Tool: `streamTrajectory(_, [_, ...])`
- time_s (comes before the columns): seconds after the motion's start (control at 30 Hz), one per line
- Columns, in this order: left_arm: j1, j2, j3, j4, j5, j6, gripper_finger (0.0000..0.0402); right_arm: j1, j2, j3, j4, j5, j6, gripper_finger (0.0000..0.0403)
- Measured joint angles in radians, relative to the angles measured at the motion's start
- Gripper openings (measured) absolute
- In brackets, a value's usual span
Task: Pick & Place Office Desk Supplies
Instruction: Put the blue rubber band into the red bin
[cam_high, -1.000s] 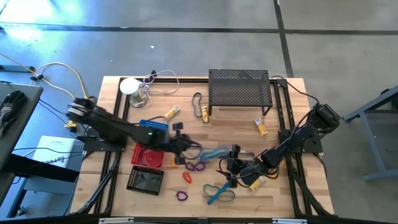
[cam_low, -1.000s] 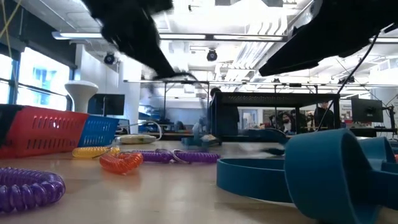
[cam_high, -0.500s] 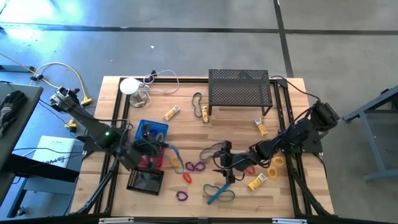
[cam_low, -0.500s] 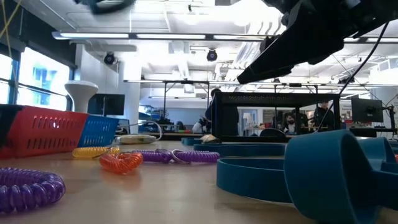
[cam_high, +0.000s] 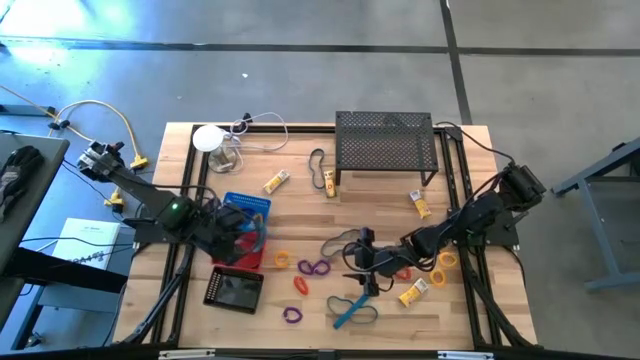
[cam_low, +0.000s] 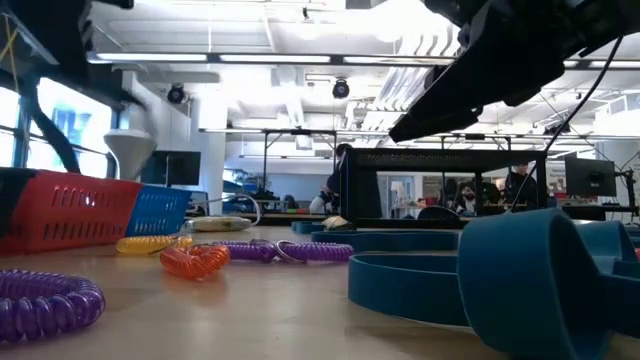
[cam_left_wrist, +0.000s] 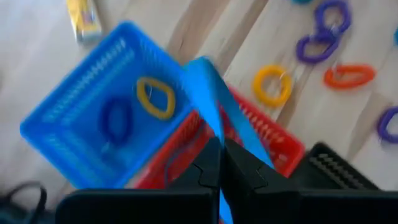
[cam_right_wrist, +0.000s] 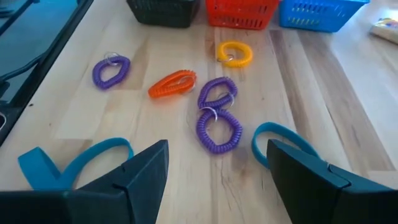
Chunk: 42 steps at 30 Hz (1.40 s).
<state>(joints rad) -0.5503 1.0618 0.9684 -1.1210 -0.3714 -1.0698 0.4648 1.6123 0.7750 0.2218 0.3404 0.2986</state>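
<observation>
Now my left jaws (cam_left_wrist: 219, 163) clamped on a blue elastic loop (cam_left_wrist: 214, 112) above the baskets, my right jaws (cam_right_wrist: 214, 168) spread wide, empty, purple rings (cam_right_wrist: 217, 118) ahead.

From above we look straight down on the whole table (cam_high: 330, 200). Low down we look level across it into the room. Each wrist view sits close over the wood, sharing the orange ring (cam_right_wrist: 172, 83) and baskets.
</observation>
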Motion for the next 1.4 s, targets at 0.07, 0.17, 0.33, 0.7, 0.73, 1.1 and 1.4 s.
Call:
streamTrajectory(0.07, [-0.002, 0.0, 0.0, -0.016, 0.026, -0.035, 0.0001, 0.0, 0.0, 0.0, -0.001, 0.0, 0.016, 0.026])
streamTrajectory(0.17, [-0.002, 0.0, 0.0, -0.016, 0.061, -0.073, 0.0001, 0.0, 0.0, 0.0, -0.001, 0.0, 0.019, 0.026])
streamTrajectory(0.33, [-0.002, 0.0, 0.0, -0.016, 0.097, -0.135, 0.0001, 0.0, 0.0, 0.0, -0.002, 0.0, 0.019, 0.026])
streamTrajectory(0.7, [-0.002, 0.011, -0.021, -0.039, 0.103, -0.276, 0.0001, 0.007, 0.0, 0.0, -0.002, 0.0, 0.019, 0.026])
streamTrajectory(0.73, [-0.002, 0.018, -0.026, -0.038, 0.103, -0.278, 0.0001, 0.007, 0.0, 0.0, -0.002, 0.0, 0.019, 0.026])
streamTrajectory(1.1, [-0.039, 0.104, -0.062, -0.048, 0.127, -0.341, 0.0001, 0.006, 0.0, 0.0, -0.008, -0.002, 0.019, 0.026])
streamTrajectory(1.4, [-0.101, 0.154, -0.074, -0.135, 0.157, -0.465, 0.0001, 0.006, 0.0, 0.0, -0.009, -0.003, 0.022, 0.026])
